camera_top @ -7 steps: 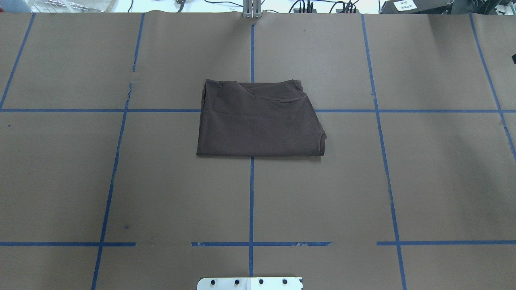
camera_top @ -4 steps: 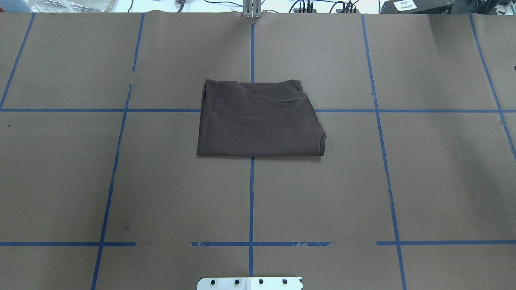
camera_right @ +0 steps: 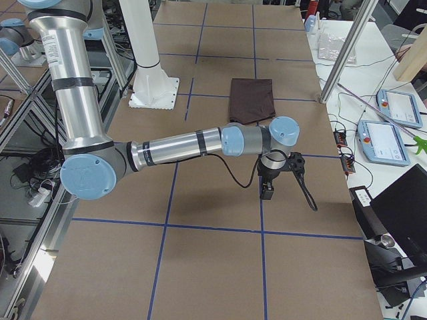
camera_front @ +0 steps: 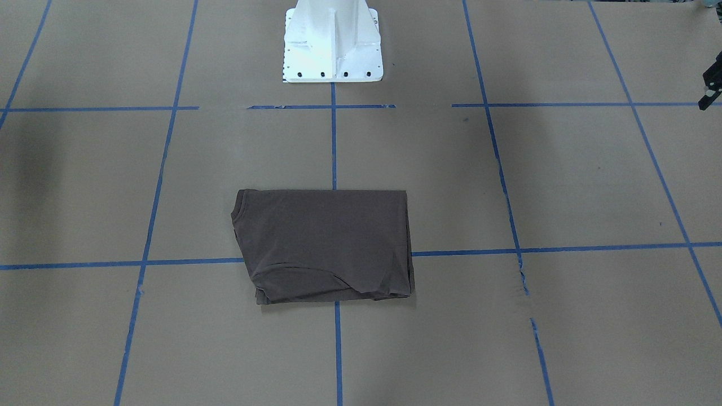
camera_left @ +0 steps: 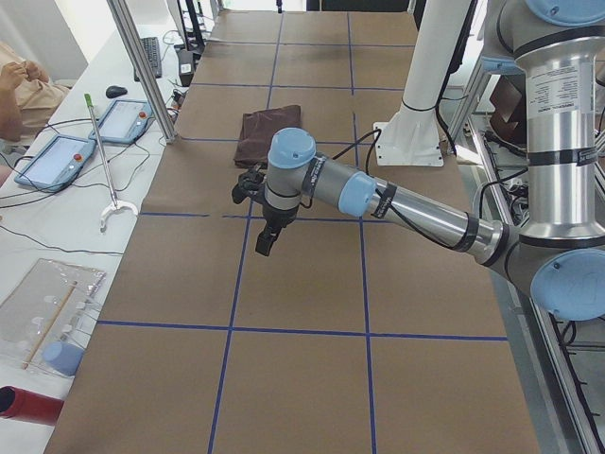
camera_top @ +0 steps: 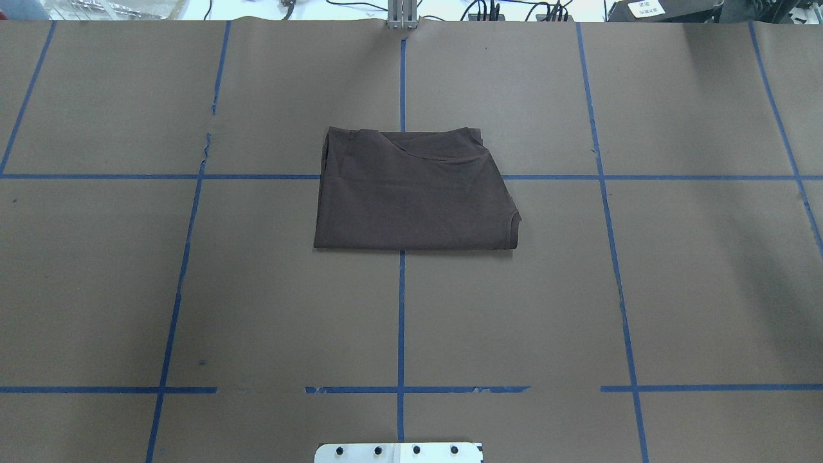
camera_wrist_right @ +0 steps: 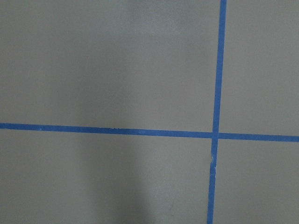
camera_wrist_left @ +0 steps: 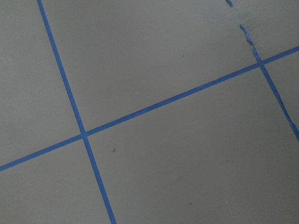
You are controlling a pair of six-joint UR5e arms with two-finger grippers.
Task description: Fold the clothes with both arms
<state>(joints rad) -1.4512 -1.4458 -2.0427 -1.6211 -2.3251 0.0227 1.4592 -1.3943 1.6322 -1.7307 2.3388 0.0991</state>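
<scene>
The dark brown T-shirt [camera_top: 411,193] lies folded into a flat rectangle at the middle of the table, also seen in the front-facing view [camera_front: 324,242] and both side views [camera_left: 267,132] [camera_right: 252,99]. Neither arm touches it. My left arm [camera_left: 397,203] reaches out over bare table well away from the shirt. Its gripper [camera_left: 257,222] hangs above the paper, and only a black part of it [camera_front: 709,84] shows at the front-facing view's right edge. I cannot tell if it is open or shut. My right gripper [camera_right: 262,183] hovers over bare table on the other side. Its state I cannot tell.
Brown paper with a blue tape grid [camera_top: 401,321] covers the table, and the tape is torn at one spot [camera_front: 522,276]. The white pedestal base [camera_front: 333,45] stands at the robot's edge. Metal posts [camera_left: 142,66] [camera_right: 347,47], tablets [camera_left: 121,118] and a person's hand [camera_left: 24,71] sit beyond the table's far edge.
A small black part at the overhead view's right edge has slid out of frame. The folded shirt has not moved.
</scene>
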